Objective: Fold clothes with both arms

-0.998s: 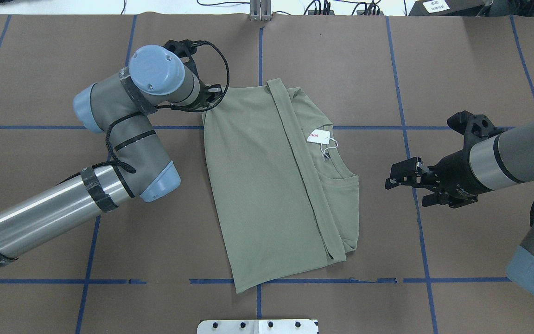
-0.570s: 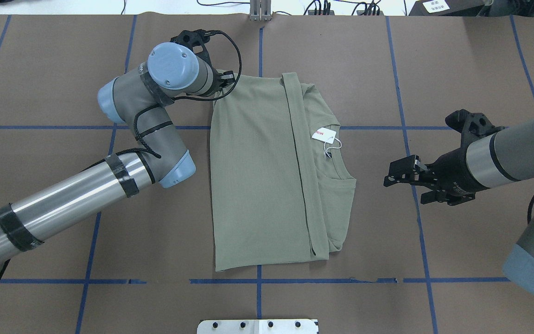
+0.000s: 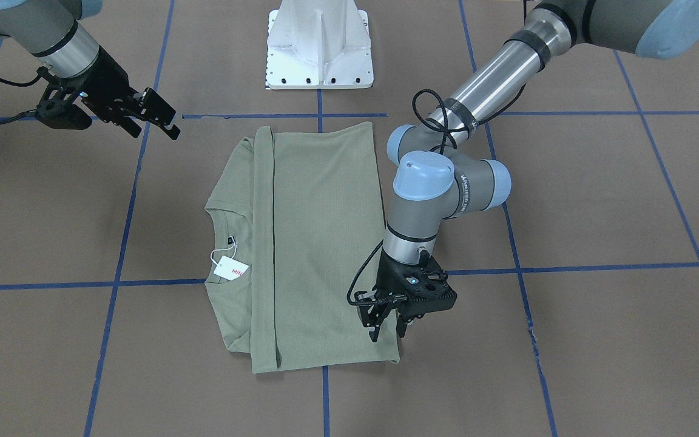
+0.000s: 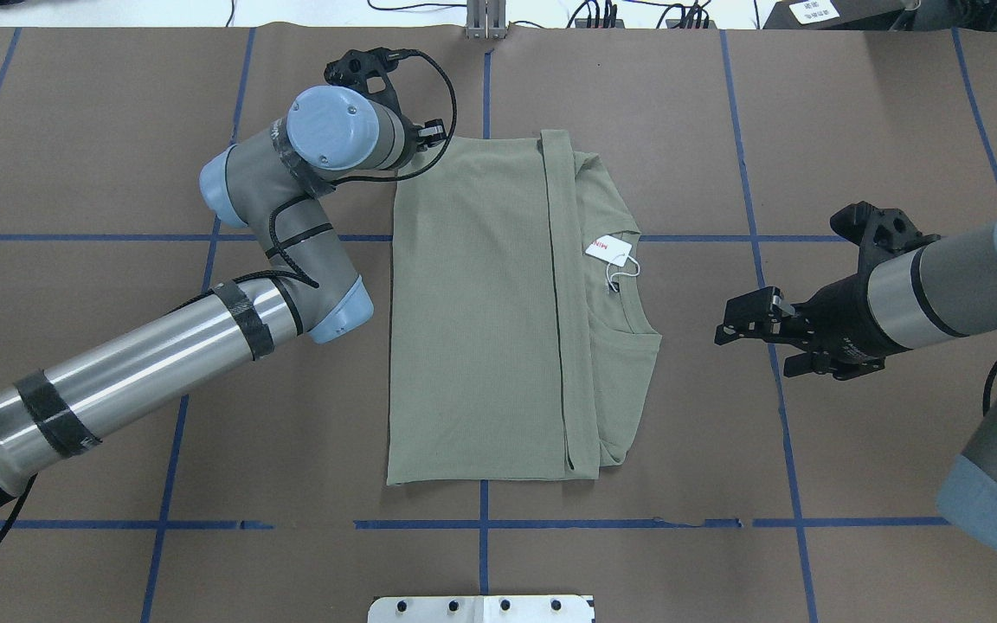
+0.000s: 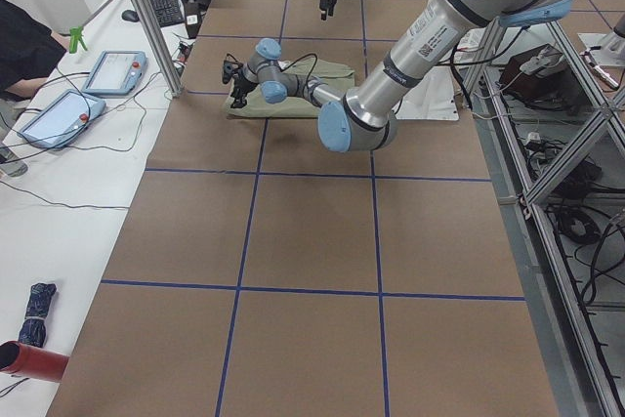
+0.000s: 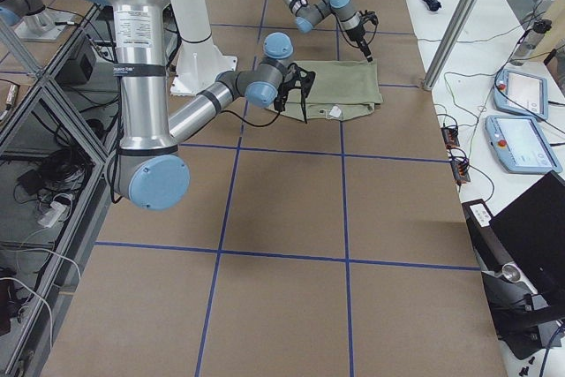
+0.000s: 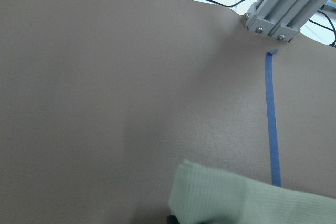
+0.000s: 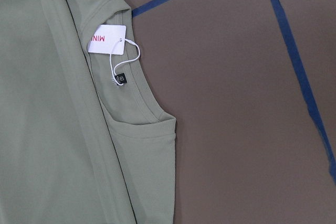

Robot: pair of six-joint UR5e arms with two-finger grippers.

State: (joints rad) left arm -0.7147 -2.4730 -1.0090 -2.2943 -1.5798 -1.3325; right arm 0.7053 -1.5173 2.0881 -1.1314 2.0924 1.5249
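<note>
The sage-green shirt (image 4: pixel 472 320) lies folded flat in a tall rectangle at the table's middle, its neck and white hang tag (image 4: pixel 611 248) toward my right arm. My left gripper (image 3: pixel 388 334) points down at the shirt's (image 3: pixel 319 243) far-left corner and is opening to release it; in the overhead view the wrist mostly covers the left gripper (image 4: pixel 431 134). The left wrist view shows that shirt corner (image 7: pixel 247 198) at the bottom. My right gripper (image 4: pixel 749 346) hovers open and empty beside the collar, apart from the cloth. The right wrist view shows the tag (image 8: pixel 107 40) and shirt (image 8: pixel 47 129).
The white pedestal base (image 3: pixel 319 48) stands at the robot's side of the table. An aluminium post (image 4: pixel 485 22) rises at the far edge. Blue tape lines cross the brown table cover (image 4: pixel 853 130). Control tablets (image 5: pixel 112 70) and a seated person (image 5: pixel 20 46) are beyond the far edge.
My left gripper has moved farther away and rightward, dragging the shirt's corner. The shirt has swung from tilted to square with the tape lines. The right gripper has barely shifted.
</note>
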